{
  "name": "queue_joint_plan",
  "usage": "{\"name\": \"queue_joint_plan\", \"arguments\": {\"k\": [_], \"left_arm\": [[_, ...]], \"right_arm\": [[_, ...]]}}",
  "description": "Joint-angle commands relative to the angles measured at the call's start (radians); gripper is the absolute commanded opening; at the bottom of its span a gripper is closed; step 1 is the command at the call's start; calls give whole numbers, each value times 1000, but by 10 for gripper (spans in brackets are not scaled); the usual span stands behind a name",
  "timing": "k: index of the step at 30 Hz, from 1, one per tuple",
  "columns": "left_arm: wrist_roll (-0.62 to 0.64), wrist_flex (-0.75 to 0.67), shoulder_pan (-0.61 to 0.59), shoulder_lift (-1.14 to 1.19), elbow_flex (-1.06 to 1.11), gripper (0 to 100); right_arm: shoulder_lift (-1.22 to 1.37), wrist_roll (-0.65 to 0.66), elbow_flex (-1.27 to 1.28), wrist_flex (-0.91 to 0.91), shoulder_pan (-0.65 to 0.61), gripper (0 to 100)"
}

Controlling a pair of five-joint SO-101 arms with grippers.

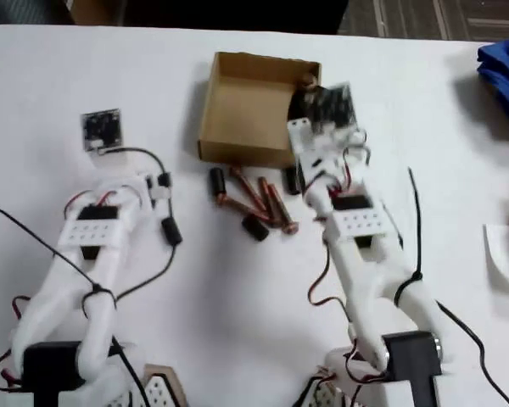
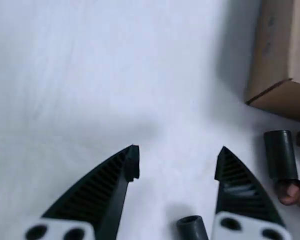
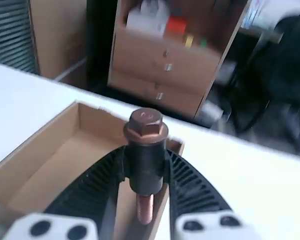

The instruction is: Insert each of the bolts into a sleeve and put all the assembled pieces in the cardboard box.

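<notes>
Loose sleeves (image 1: 254, 227) and copper bolts (image 1: 267, 199) lie scattered on the white table (image 1: 237, 322) just in front of the cardboard box (image 1: 246, 106), between the two arms. A blue cloth (image 1: 502, 75) sits at the table's far right edge. From above, the right arm's own camera masks the right gripper (image 3: 145, 160) at the box's right wall. Its wrist view shows the jaws clamped on an assembled piece (image 3: 146, 170), a black sleeve with a bolt through it, held upright. The left gripper (image 2: 177, 160) hangs wide apart and empty over the table. A wooden drawer cabinet (image 3: 165, 55) stands beyond the table.
</notes>
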Motion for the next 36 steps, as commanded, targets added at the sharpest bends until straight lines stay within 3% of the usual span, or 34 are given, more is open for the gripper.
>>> {"name": "queue_joint_plan", "arguments": {"k": [1,4,7,13,23,30,36], "left_arm": [[8,-25,-18,0,-7,256],[8,-25,11,0,-2,256],[6,-20,38,0,-2,256],[6,-20,71,2,-1,256],[6,-23,72,2,-1,256],[6,-23,72,2,-1,256],[6,-25,72,2,-1,256]], "right_arm": [[-67,-227,-150,321,10,19],[-67,-377,-160,432,4,19],[-67,-448,-152,469,8,19],[51,-342,-226,541,27,19],[499,-313,-1059,1098,18,20],[797,-308,-1511,1196,22,20],[1012,-308,-1735,1264,4,20]]}}
